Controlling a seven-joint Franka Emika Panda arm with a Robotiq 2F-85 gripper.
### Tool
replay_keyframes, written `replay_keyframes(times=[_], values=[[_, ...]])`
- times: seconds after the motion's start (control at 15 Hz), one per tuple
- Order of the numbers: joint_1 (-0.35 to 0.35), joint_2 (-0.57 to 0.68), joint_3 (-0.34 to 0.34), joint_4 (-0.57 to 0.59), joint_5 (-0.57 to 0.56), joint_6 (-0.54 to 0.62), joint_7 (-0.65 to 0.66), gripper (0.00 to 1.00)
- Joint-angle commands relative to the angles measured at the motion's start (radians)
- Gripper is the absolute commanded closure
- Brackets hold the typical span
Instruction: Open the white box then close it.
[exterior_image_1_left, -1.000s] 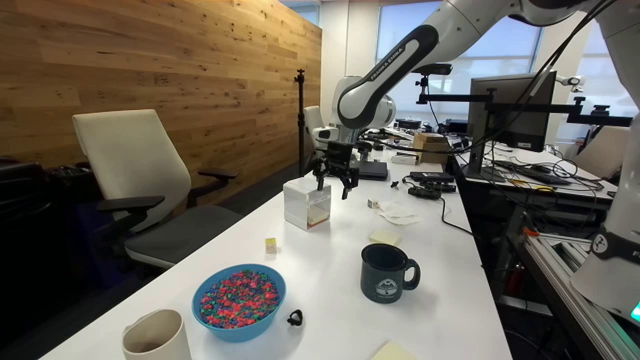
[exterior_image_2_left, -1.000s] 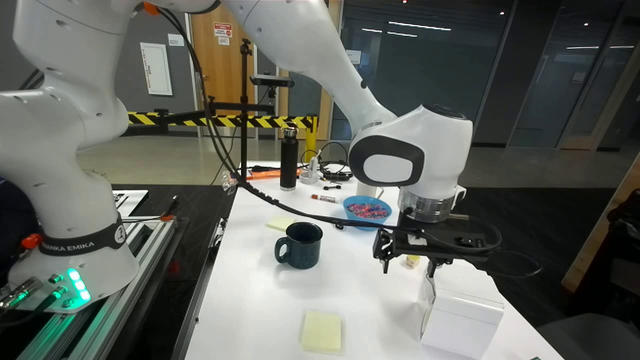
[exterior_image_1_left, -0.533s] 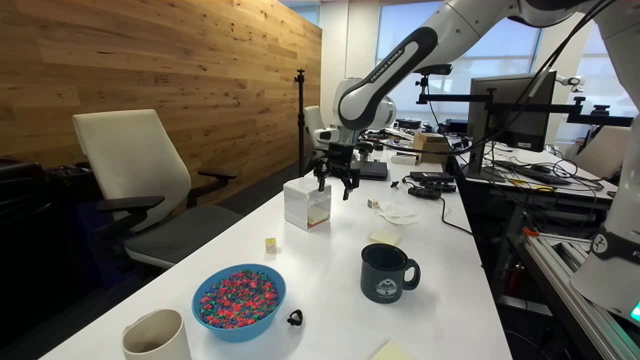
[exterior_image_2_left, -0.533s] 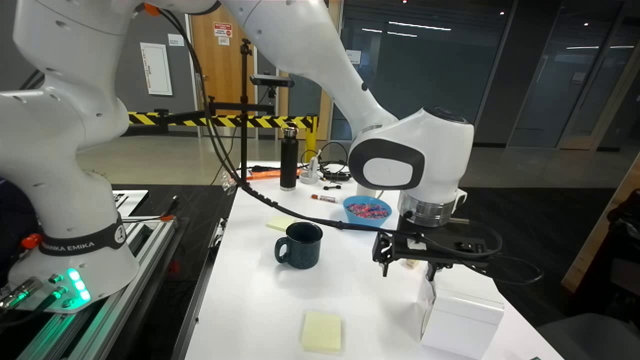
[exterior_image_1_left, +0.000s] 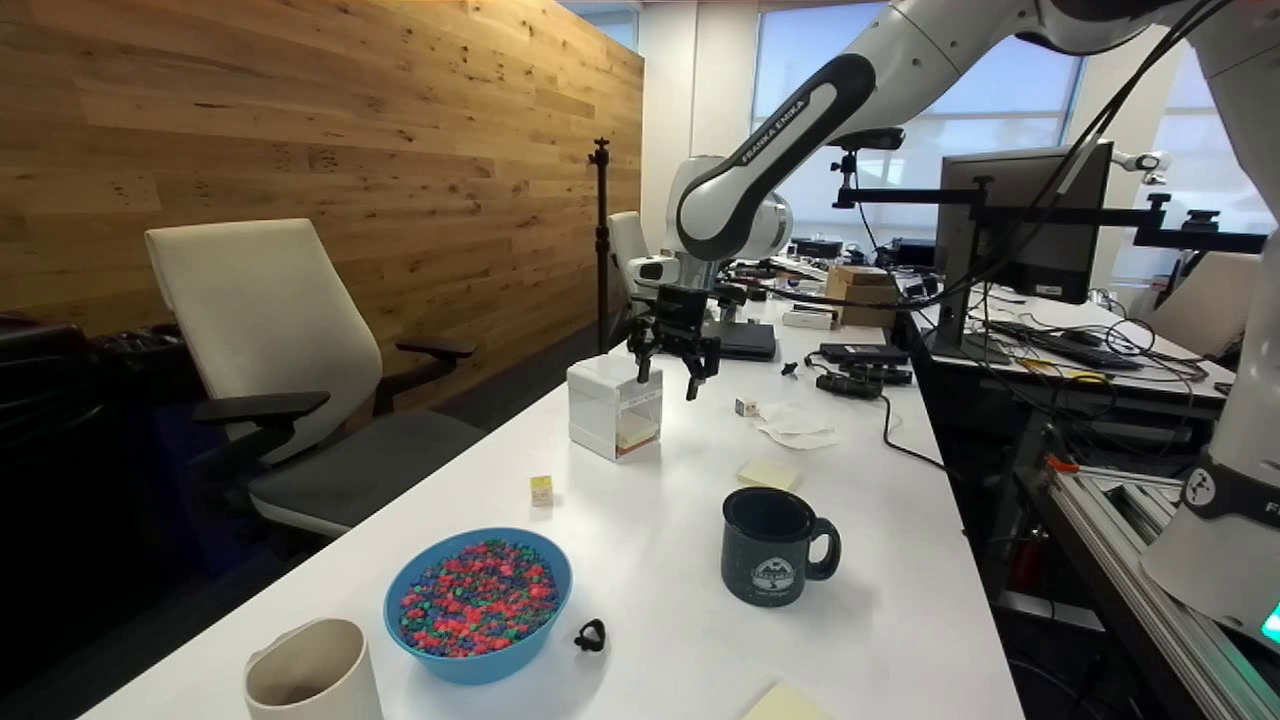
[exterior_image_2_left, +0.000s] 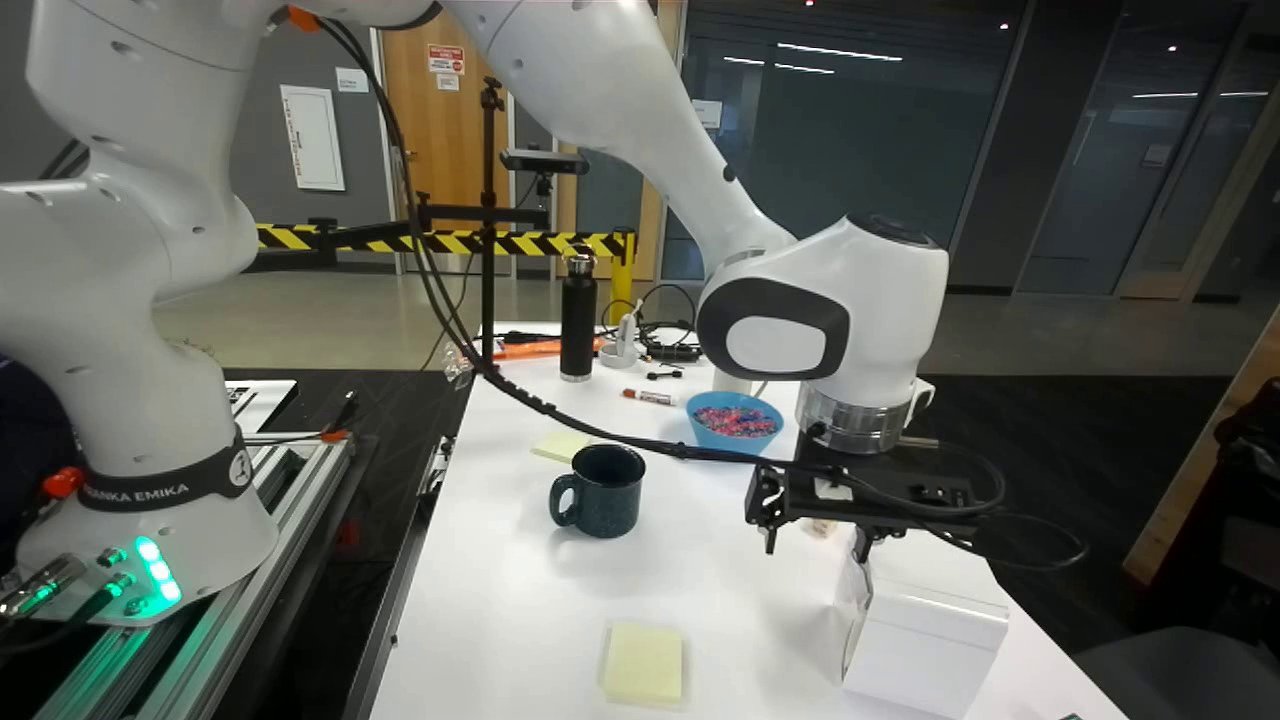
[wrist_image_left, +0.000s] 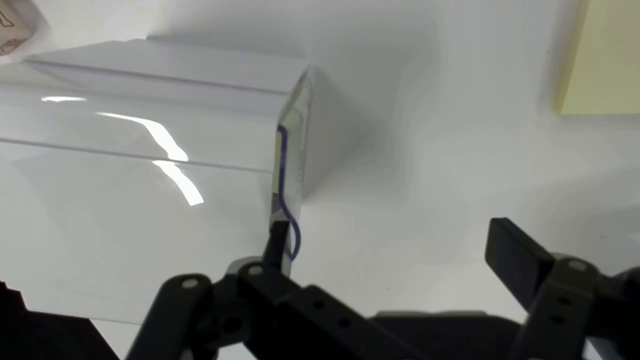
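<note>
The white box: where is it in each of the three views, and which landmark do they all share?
In an exterior view: the white box, slightly below and left of centre.
In an exterior view: the white box, at lower right by the bottom edge.
In the wrist view: the white box, large at left, cut by that edge.
Shared landmark: the pale yellow pad nearest it, to its lower right, left and upper right in turn.
</note>
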Motion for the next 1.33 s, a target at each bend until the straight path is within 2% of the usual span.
replay_keyframes(times=[0.0,1.27], values=[[-0.020,0.018,0.013,0.021,0.019,-0.007,-0.033,0.00],[-0.027,0.048,0.006,0.030,0.009,-0.008,-0.021,0.00]])
